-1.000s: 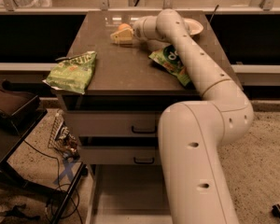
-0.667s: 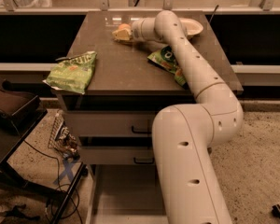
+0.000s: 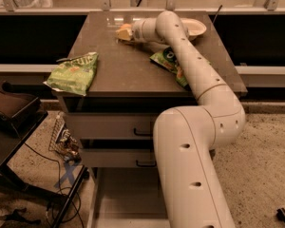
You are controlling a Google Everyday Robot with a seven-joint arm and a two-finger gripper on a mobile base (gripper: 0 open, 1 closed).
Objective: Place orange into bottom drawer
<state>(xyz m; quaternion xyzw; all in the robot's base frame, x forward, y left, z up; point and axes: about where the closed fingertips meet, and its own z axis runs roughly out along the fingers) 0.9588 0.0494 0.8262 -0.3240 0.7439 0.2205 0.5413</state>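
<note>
The orange [image 3: 122,32] shows as a small orange-yellow shape on the far part of the grey cabinet's top [image 3: 118,65]. My gripper [image 3: 128,33] is right at it, at the end of the white arm that reaches over the top from the right front. Whether the gripper holds the orange is hidden. The bottom drawer [image 3: 126,198] is pulled out below, a pale box with its floor showing, and the arm's large lower link covers its right part.
A white bowl [image 3: 195,27] stands at the back right of the top. A green chip bag [image 3: 74,72] lies at the front left edge, and another green bag [image 3: 168,61] lies partly under the arm. A dark stand [image 3: 12,110] and cables [image 3: 61,141] are at left.
The arm's elbow and lower link have shifted a little to the left. The gripper has stayed at the orange at the back of the top.
</note>
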